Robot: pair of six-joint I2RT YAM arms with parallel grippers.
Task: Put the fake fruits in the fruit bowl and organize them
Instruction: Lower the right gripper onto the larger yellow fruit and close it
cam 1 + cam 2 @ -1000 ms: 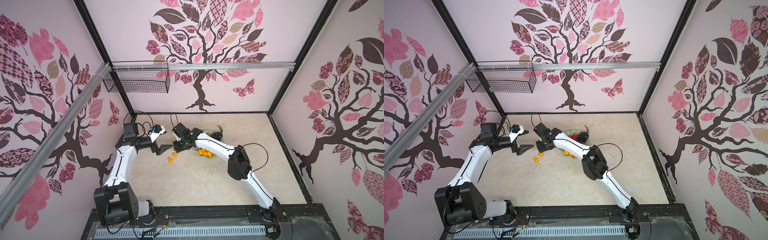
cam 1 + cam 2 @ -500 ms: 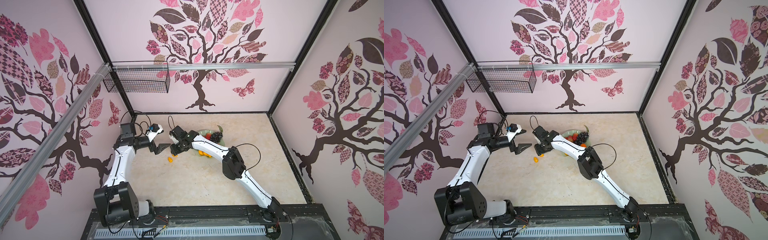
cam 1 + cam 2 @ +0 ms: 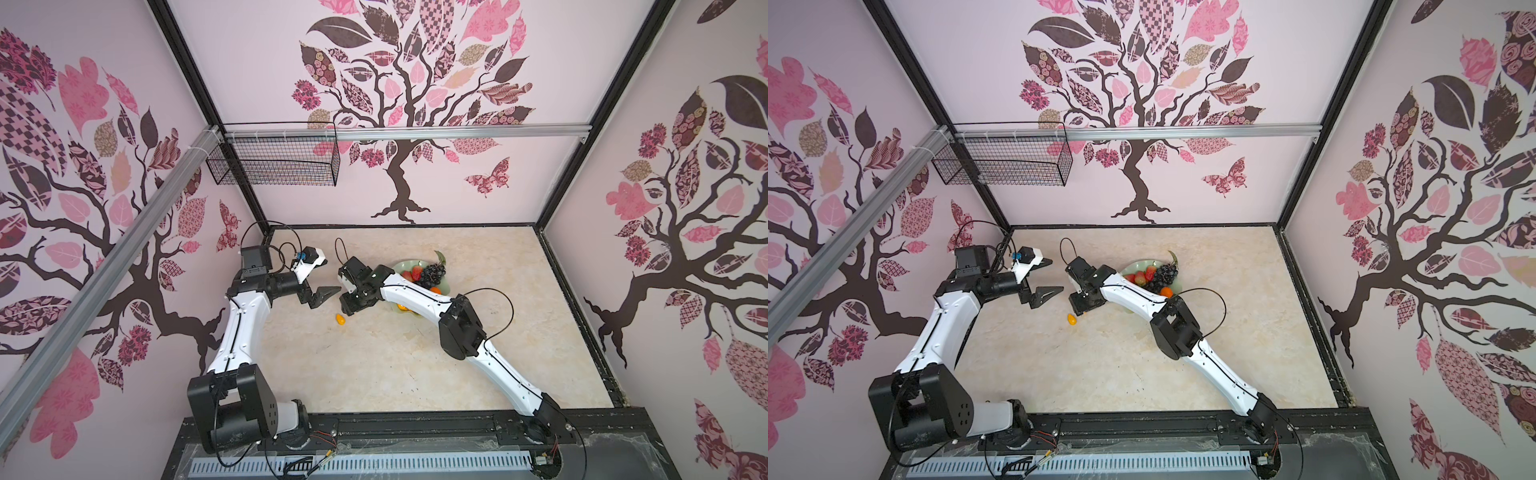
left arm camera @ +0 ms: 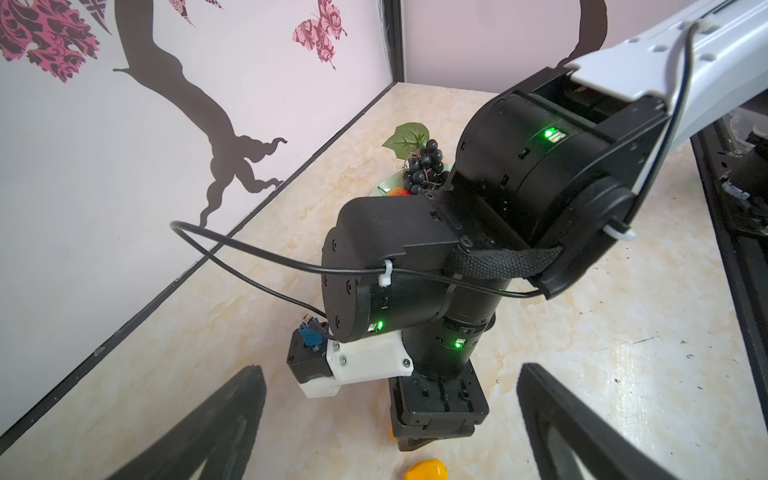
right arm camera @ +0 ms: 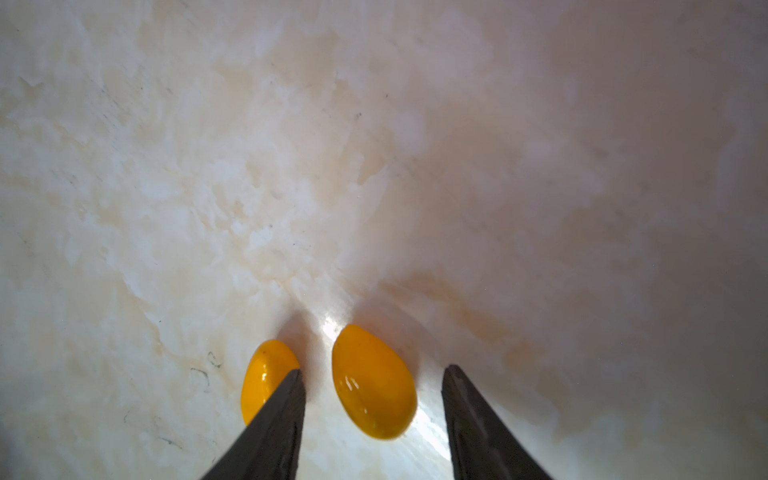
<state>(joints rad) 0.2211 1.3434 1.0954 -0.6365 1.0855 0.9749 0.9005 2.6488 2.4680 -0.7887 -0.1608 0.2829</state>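
1. Table (image 3: 374,374): flat cream slab with marbled veining, glossy enough to throw a highlight in the right wrist view.
2. Arms: left arm (image 3: 241,324) and right arm (image 3: 415,291) have white shells and black joints. Both reach toward the back left of the table, with their tips near each other but apart.
3. Bowl (image 3: 405,266): shallow pale green dish with a wavy rim, at the back of the table, to the right of both grippers. The right arm crosses over its near edge.
4. Left gripper (image 3: 327,276): black tapered fingers (image 4: 232,415) are spread wide. It holds nothing and touches nothing.
5. Right gripper (image 5: 374,370): points down at the table. Its dark wedge fingers (image 5: 274,424) are about halfway apart and straddle one kumquat, with a gap showing on each side. Nothing is gripped.
6. Grapes (image 3: 434,272): dark bunch of small shiny beads with a green serrated leaf (image 4: 405,139), at the bowl's far side.
7. Strawberries (image 3: 415,274): red, in the bowl just beside the grapes.
8. Tangerine (image 3: 435,290): round and orange, in the bowl next to the right arm.
9. Kumquats: two smooth, shiny yellow-orange ovals on the table, outside the bowl. One (image 5: 374,382) lies between the right fingers. The other (image 5: 266,374) lies just outside them, partly hidden behind one finger.
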